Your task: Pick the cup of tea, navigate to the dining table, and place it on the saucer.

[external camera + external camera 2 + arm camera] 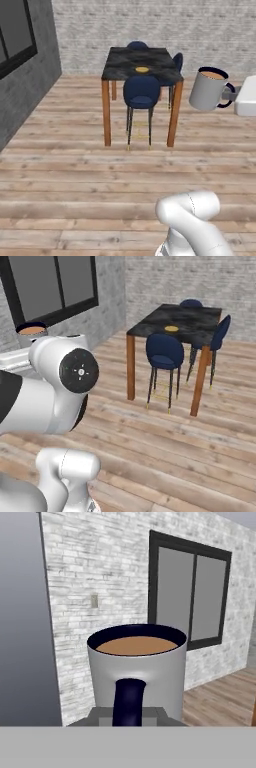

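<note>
— Up in the air at the right of my left base view, what is the pincer doing?

— I see the white two-finger gripper (231,95) closed on the small grey-white cylindrical mug with dark navy rim and handle (209,88). It has the mug by the handle side, and the mug hangs well above the pale wooden plank floor (75,175), tilted slightly. I cannot make out the finger tips themselves; in the hand view the navy handle (128,702) sits right in front of the camera and covers them.

— And the mug itself?

— Brown tea fills it close to the rim, level and unspilled. In the hand view the cup (137,672) stands upright against a whitewashed brick wall (100,577) and a black-framed window (190,592). In the right base view I catch only its rim and tea surface (31,329), peeking over the arm's big white joint.

— Where is the target?

— Ahead of me, well apart from the cup. The rectangular black marble table on brown wooden legs (125,62) carries the small flat round yellow-gold dish (142,69) near the middle of its front edge. A navy upholstered chair on thin dark legs (141,92) is tucked in just below that edge. The dish (171,328) is bare.
</note>
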